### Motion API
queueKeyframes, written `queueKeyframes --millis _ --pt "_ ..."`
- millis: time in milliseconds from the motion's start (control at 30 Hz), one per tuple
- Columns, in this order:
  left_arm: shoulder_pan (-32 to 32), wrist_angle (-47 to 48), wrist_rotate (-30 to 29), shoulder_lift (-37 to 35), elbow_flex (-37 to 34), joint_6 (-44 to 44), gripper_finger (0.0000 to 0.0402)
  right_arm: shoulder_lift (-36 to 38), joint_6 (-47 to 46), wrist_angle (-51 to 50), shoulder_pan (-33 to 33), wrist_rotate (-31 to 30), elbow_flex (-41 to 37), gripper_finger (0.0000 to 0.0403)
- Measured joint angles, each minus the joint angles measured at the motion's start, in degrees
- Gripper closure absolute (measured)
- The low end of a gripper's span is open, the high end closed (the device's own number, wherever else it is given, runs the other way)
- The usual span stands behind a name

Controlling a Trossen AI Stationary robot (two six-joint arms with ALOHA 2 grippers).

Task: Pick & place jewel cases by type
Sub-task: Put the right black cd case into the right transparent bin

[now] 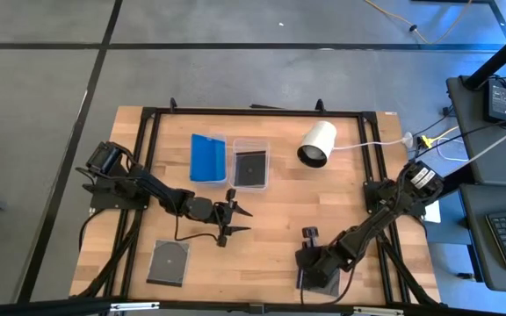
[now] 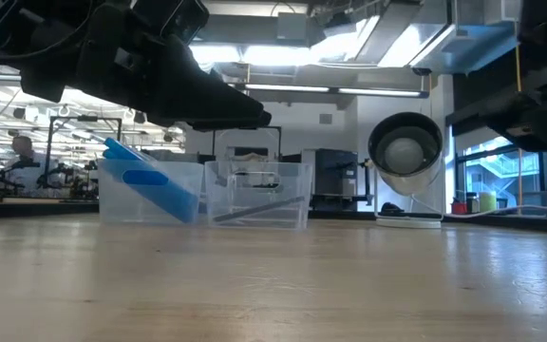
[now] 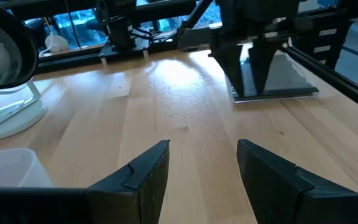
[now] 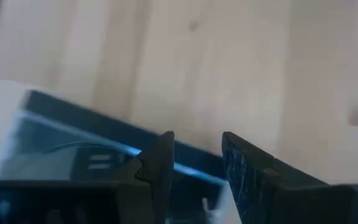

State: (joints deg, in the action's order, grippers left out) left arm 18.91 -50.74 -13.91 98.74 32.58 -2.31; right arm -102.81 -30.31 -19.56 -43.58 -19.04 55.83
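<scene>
My right gripper [image 1: 310, 262] points down over a dark grey jewel case [image 1: 323, 283] that lies flat near the table's near edge. Its open fingers [image 4: 157, 165] stand at that case's left edge. My left gripper [image 1: 235, 219] hovers open at mid-table and faces right toward that case [image 3: 284, 78]. Another dark case [image 1: 169, 262] lies flat at the near left. Blue cases [image 1: 207, 158] lean in the left clear tub [image 2: 150, 190]. A dark case [image 1: 251, 167] lies in the right tub [image 2: 259, 195]. My right gripper comes at the dark case's left edge from above, one finger on either side of the edge line. The case lies flat on the table. I cannot tell whether the fingers touch it.
A white cylinder [image 1: 316, 143] with a dark end stands on its base [image 2: 408, 220] at the far right, its cable running right. A black frame [image 1: 262, 111] borders the table. Bare wood lies between the two arms [image 3: 185, 112].
</scene>
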Motion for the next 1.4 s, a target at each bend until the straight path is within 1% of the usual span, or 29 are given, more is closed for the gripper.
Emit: queueKeyframes --millis 167,300,367,433,500,633,700,767,800,1000,1133,1267,1400 --pt "0.01 0.0 -0.04 0.0 0.02 0.0 0.0215 0.0 0.66 -2.75 1.98 -4.69 -0.02 0.0263" --pt "0.01 0.0 -0.07 0.0 0.02 0.0 0.0215 -0.02 1.03 -3.36 4.79 -5.02 -1.05 0.0263" --pt "0.0 0.0 -0.08 0.0 0.02 0.0 0.0215 0.48 1.03 -6.49 5.7 -2.28 -1.28 0.0263" --pt "0.01 0.1 -0.09 0.02 0.03 0.0 0.0215 2.11 2.2 -6.76 6.13 2.44 -1.1 0.0263" --pt "-0.02 0.32 -0.09 0.02 0.04 0.0 0.0215 3.44 3.68 -4.65 6.19 5.65 -0.65 0.0263" --pt "-0.01 0.58 -0.11 0.02 0.04 0.0 0.0215 3.69 5.86 0.17 5.72 7.14 -0.63 0.0263" --pt "0.01 0.73 -0.11 0.02 0.04 0.0 0.0215 2.91 6.85 2.5 5.59 10.7 -0.59 0.0263" --pt "-0.01 1.06 -0.13 0.02 0.04 0.0 0.0215 1.86 6.9 2.7 5.12 14.03 -0.91 0.0263" --pt "0.01 1.32 -0.11 0.02 0.04 0.0 0.0215 1.34 6.75 2.76 4.83 14.61 -0.98 0.0263" --pt "-0.04 1.75 -0.13 0.04 0.04 -0.01 0.0215 -0.68 6.44 4.37 3.55 14.16 -0.74 0.0263" --pt "-0.04 1.75 -0.13 0.04 0.04 -0.02 0.0215 -2.58 6.62 5.09 3.56 11.23 -0.63 0.0263" --pt "-0.04 1.75 -0.13 0.04 0.04 -0.01 0.0215 -4.07 6.87 6.08 5.07 8.26 -0.49 0.0263" --pt "-0.04 1.75 -0.15 0.04 0.04 -0.02 0.0215 -4.83 10.49 8.29 7.05 6.61 -0.48 0.0263"
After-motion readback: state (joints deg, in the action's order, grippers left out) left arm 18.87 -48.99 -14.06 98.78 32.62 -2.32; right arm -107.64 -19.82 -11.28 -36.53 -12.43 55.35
